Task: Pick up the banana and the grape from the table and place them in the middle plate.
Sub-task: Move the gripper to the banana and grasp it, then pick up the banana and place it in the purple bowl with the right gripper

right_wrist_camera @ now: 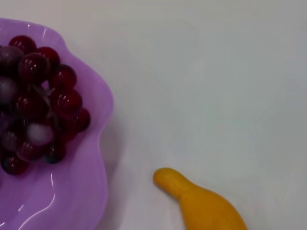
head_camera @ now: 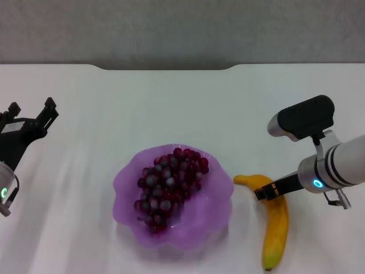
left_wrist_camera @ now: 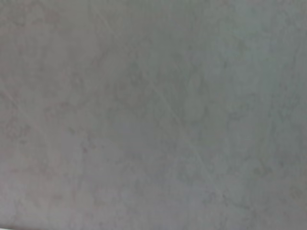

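Banana (head_camera: pixel 275 228): lies flat on the table, to the right of the plate and apart from its rim; the greenish tip points toward the near edge, the rounded stem end curves toward the plate; in the right wrist view the stem end (right_wrist_camera: pixel 192 199) rests on bare white surface just beside the purple rim, not touching it
Plate (head_camera: pixel 128 181): translucent purple with a wavy scalloped rim, sits near the middle of the table toward the near side; its rim also shows in the right wrist view (right_wrist_camera: pixel 98 143)
Grape (head_camera: pixel 168 185): the bunch lies inside the plate, running from the far right part of the bowl toward the near left; dark red and purple berries with a few greyish ones; part of the bunch is seen in the right wrist view (right_wrist_camera: pixel 41 100) within the rim
Right gripper (head_camera: pixel 268 191): reaches in from the right and sits low over the banana's upper part near the stem end; dark fingertips overlap the fruit, but whether they press on it cannot be told; they stand wide apart
Left gripper (head_camera: pixel 31 117): held over the table's left side, well apart from the plate; its two dark fingers stand spread apart with nothing between them
Table (head_camera: pixel 171 108): plain white top with a notched far edge; the left wrist view shows only a blank pale surface (left_wrist_camera: pixel 153 115)
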`<state>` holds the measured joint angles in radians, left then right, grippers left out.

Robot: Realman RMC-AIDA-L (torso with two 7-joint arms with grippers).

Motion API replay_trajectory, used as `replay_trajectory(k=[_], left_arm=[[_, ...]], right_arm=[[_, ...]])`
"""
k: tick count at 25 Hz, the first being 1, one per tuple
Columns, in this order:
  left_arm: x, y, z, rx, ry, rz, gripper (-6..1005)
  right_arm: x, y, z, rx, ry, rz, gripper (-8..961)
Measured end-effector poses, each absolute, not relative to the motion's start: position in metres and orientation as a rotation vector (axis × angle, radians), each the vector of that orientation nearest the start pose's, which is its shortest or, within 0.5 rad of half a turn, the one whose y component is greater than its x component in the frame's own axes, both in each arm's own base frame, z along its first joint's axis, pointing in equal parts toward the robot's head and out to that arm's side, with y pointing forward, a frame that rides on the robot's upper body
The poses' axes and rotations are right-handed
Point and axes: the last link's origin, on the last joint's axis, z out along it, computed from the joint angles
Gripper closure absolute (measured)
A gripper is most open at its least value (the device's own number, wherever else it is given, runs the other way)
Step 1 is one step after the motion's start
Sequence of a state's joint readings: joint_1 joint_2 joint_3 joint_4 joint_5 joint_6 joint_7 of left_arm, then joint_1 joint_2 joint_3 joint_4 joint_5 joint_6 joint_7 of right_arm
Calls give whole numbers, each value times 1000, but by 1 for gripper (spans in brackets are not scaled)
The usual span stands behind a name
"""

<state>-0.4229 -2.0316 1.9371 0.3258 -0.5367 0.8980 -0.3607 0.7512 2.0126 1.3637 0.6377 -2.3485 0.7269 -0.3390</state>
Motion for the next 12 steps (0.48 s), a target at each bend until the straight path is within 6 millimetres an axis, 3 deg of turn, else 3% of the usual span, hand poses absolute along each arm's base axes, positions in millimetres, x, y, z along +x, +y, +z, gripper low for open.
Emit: replay_trajectory(k=[7,12], left_arm=[[-331,362,0,-1547,-801,-765,104],[-331,362,-1,-1551,-800,-763,104]], right_arm=[[253,399,-81,-2281,1125,-328,436],[249,397,-80,-2298,1123,-320,429]])
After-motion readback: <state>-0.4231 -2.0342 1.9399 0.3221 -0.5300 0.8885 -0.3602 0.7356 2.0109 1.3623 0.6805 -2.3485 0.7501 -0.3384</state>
